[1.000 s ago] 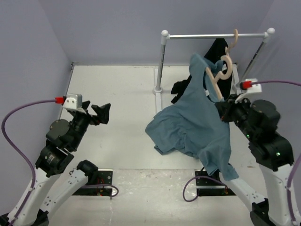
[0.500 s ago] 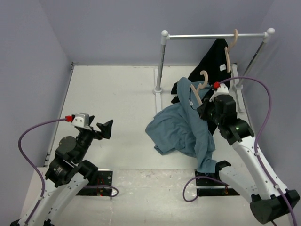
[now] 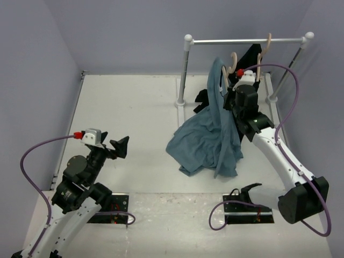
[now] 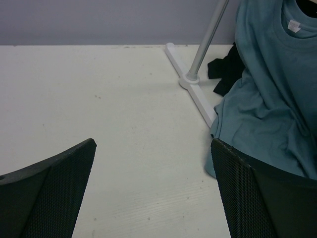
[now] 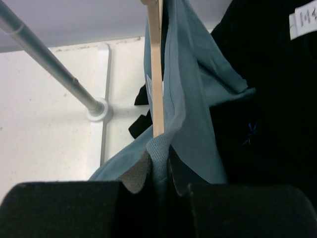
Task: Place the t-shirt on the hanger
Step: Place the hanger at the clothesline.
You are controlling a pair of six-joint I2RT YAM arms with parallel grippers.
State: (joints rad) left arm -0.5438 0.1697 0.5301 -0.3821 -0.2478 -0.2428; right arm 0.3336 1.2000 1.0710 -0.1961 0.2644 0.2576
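The blue-grey t-shirt point(image 3: 215, 126) hangs from the pale wooden hanger point(image 3: 232, 60), which is raised just below the rail; the shirt's lower part lies bunched on the table. My right gripper point(image 3: 230, 98) is shut on the hanger arm point(image 5: 157, 74) together with the shirt's ribbed collar point(image 5: 159, 148). The gripper point(image 5: 159, 168) has shirt cloth point(image 5: 195, 99) draped on both sides of it. My left gripper point(image 3: 121, 145) is open and empty, over the table at the left. In its wrist view it point(image 4: 153, 188) faces bare table, with the t-shirt point(image 4: 267, 99) off to the right.
A white rail point(image 3: 247, 40) on a post point(image 3: 184, 70) stands at the back right. On it hangs a black garment point(image 3: 250, 56) on a twin hanger point(image 3: 266, 45), close behind my right gripper. The post's foot point(image 4: 190, 79) lies left of the shirt.
My right arm has carried the hanger and shirt down and back toward the rail. My left arm drew back earlier and has held still since.
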